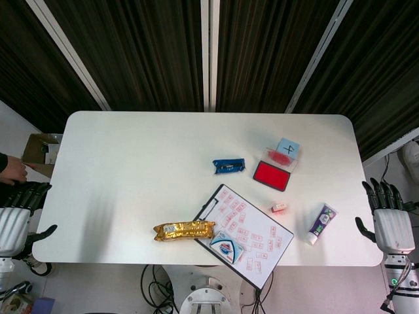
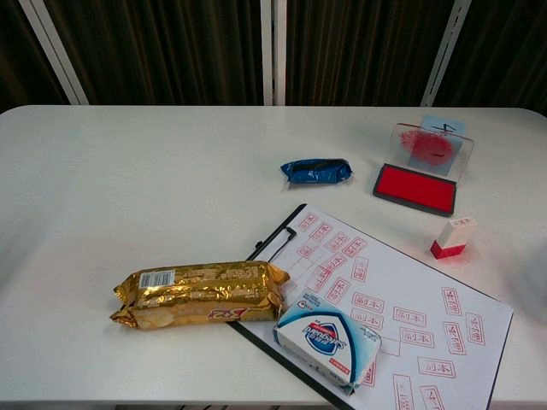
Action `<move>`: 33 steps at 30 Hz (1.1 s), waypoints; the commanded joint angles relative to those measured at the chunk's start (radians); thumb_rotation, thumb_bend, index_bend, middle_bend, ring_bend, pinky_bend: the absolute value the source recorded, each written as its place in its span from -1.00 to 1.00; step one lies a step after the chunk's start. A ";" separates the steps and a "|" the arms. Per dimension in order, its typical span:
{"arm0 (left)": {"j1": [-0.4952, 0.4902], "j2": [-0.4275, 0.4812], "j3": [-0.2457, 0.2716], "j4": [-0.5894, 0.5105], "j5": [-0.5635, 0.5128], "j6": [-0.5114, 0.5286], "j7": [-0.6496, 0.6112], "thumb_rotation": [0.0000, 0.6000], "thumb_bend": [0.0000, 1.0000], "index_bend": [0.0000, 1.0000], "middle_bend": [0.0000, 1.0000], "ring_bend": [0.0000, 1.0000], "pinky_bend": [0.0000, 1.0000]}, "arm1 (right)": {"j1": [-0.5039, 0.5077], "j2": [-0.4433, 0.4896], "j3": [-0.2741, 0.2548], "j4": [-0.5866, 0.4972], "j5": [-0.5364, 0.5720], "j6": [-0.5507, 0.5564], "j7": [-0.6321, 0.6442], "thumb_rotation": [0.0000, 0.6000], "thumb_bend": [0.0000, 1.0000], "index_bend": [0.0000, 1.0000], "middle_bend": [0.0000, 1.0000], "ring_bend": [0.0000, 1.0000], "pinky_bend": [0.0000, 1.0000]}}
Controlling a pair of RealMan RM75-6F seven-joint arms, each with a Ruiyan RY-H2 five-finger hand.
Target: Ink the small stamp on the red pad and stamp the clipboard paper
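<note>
Hands first: your left robot hand [image 1: 16,219] hangs off the left edge of the table [image 1: 131,170], fingers spread, holding nothing. Your right robot hand [image 1: 391,219] waits off the right edge, also spread and holding nothing. You can see the small stamp [image 2: 452,237] standing on the table, just beside the clipboard paper [image 2: 402,316] and near the red pad [image 2: 416,188], whose lid stands open. The paper already has many red marks. A white and blue box [image 2: 327,340] lies on the paper, and a gold snack pack [image 2: 201,295] lies against the clipboard's left edge.
</note>
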State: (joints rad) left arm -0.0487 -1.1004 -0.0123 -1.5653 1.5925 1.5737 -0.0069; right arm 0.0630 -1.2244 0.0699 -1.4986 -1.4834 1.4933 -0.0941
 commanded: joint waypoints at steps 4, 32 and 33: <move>0.001 -0.001 0.000 0.001 0.001 0.002 0.000 1.00 -1.00 -0.65 -0.66 -0.69 -0.50 | 0.000 0.000 -0.001 0.002 0.001 -0.002 0.000 1.00 -0.55 -1.00 -1.00 -1.00 -1.00; -0.008 -0.016 0.008 -0.002 0.003 -0.021 0.005 1.00 -1.00 -0.65 -0.66 -0.69 -0.50 | 0.246 -0.106 0.028 -0.104 0.037 -0.338 -0.449 1.00 -0.61 -0.84 -0.73 0.11 0.65; -0.007 -0.015 0.009 -0.002 0.002 -0.023 0.006 1.00 -1.00 -0.65 -0.66 -0.69 -0.50 | 0.255 -0.129 0.029 -0.091 0.050 -0.351 -0.466 1.00 -0.61 -0.79 -0.73 0.11 0.65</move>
State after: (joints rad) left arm -0.0565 -1.1156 -0.0031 -1.5673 1.5949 1.5503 -0.0012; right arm 0.2684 -1.2885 0.0885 -1.6030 -1.4793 1.1982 -0.4983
